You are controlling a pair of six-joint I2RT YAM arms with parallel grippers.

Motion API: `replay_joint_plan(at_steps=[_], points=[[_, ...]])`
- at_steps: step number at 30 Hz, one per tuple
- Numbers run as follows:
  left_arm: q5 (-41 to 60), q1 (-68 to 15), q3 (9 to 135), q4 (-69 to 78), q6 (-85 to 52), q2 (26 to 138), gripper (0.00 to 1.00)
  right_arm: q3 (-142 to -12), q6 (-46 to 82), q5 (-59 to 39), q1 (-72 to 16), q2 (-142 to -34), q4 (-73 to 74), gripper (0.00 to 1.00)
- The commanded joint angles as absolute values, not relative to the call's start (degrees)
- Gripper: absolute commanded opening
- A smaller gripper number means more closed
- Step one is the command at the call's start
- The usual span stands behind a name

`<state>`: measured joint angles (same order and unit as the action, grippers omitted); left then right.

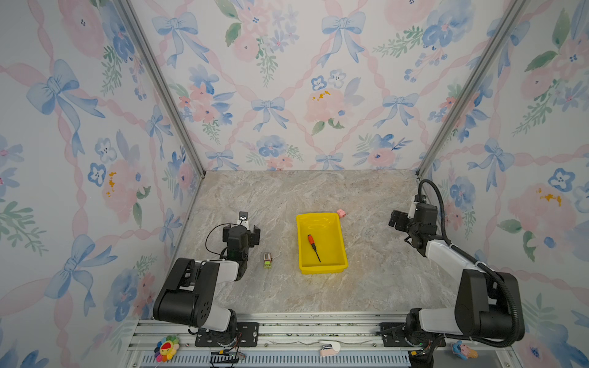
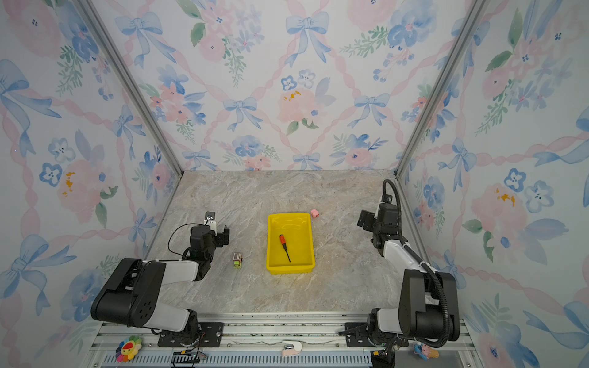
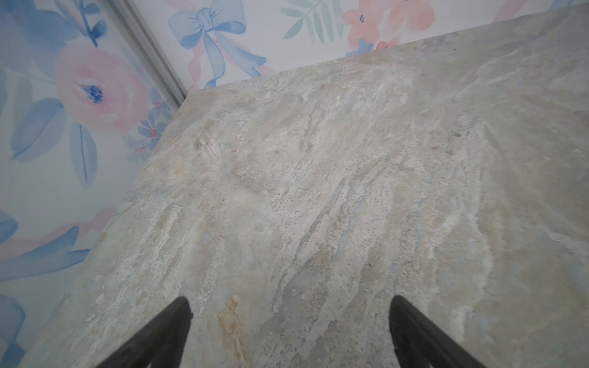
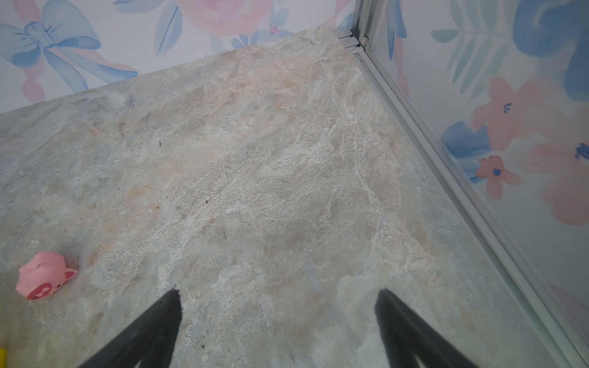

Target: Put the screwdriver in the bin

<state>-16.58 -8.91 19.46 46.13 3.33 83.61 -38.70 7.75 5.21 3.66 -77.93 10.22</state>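
Observation:
The screwdriver (image 1: 314, 248) (image 2: 284, 248), with a red-orange handle and a thin dark shaft, lies slantwise on the floor of the yellow bin (image 1: 322, 269) (image 2: 290, 269) in both top views. My left gripper (image 1: 241, 234) (image 2: 210, 235) hovers well to the left of the bin, open and empty. In the left wrist view the left gripper (image 3: 290, 299) shows only bare marble between its spread fingers. My right gripper (image 1: 396, 221) (image 2: 364, 221) is far right of the bin, near the side wall. It is open too, and the right gripper (image 4: 279, 291) has nothing between its fingers in the right wrist view.
A small green-and-grey boxy item (image 1: 268, 259) (image 2: 237, 259) sits between the left arm and the bin. A pink pig toy (image 1: 341, 212) (image 2: 315, 213) (image 4: 43, 275) lies just past the bin's far right corner. Flowered walls close off three sides.

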Motion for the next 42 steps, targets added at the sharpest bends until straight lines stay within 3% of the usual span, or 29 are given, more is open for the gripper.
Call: replay_joint_plan(at_steps=[1, 7, 10, 20, 42], points=[[-12.3, -8.7, 17.8, 54.9, 4.3, 82.4, 0.98, -35.8, 3.8, 8.7, 2.4, -75.7, 15.8, 0.97], [-11.9, -5.8, 16.0, 61.9, 0.9, 86.3, 0.98, -31.3, 6.4, 6.4, 2.0, -77.9, 29.0, 0.97], [-9.4, -4.1, 12.9, 72.5, 0.2, 90.4, 0.98, -29.2, 4.5, 6.2, 1.0, -78.8, 32.0, 0.97], [-9.1, -3.2, 14.2, 68.5, -1.2, 89.8, 0.97, -22.2, 0.4, 11.9, -3.9, -89.2, 53.4, 0.97], [-11.2, -3.8, 13.9, 68.9, -1.4, 89.6, 0.98, -22.5, 0.5, 11.8, -3.9, -88.6, 51.6, 0.97]])
